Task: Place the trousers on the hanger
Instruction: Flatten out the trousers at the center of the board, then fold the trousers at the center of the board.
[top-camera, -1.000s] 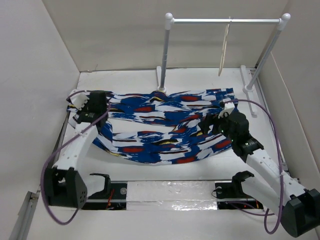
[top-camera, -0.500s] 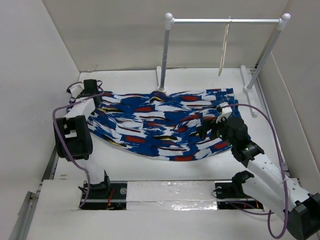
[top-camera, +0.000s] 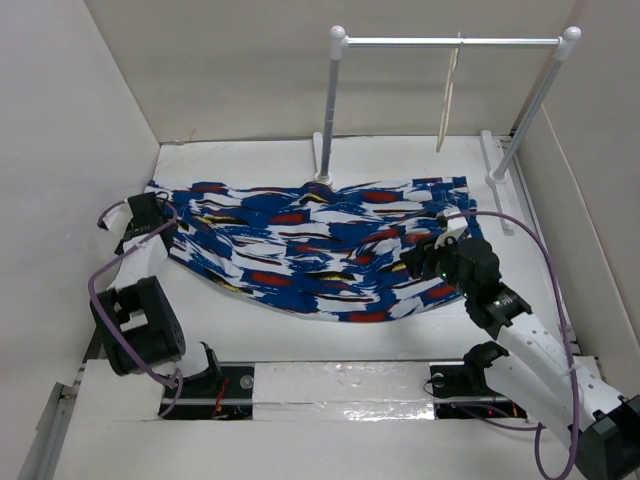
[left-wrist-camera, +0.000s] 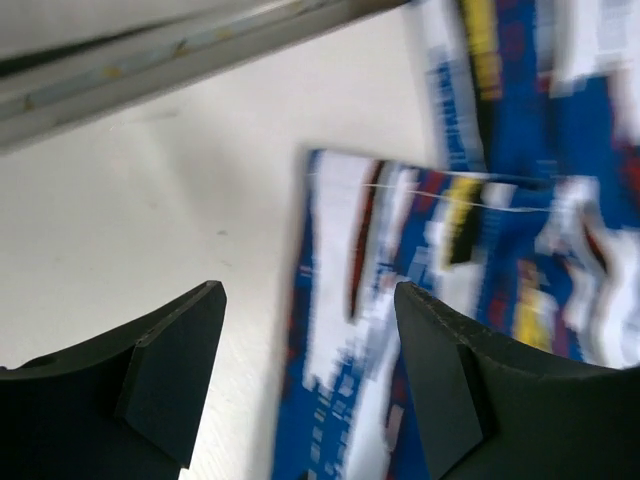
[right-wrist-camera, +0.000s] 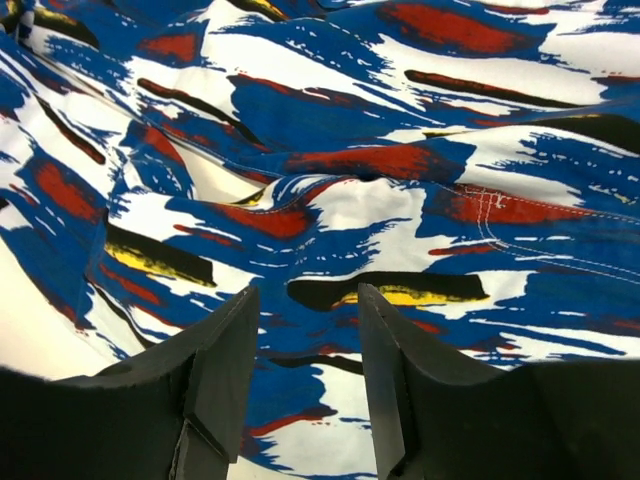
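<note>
Trousers (top-camera: 320, 245) lie spread across the worktop (top-camera: 400, 160), ungrasped, well apart from the hanger (top-camera: 447, 100) dangling on the rack (top-camera: 450, 42) behind. Left hand (left-wrist-camera: 307, 292) gapes empty at the cloth's left end; right hand (right-wrist-camera: 305, 295), parted, hovers over its right part. Gathering looks in hand; next, a firm pinch.

trousers (left-wrist-camera: 420, 260) blurred in left wrist view, hanger (top-camera: 447, 100) hook too small to tell

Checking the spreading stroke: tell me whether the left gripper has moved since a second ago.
Yes. The left gripper has moved left, away from the rack's left post, toward the left wall.
</note>
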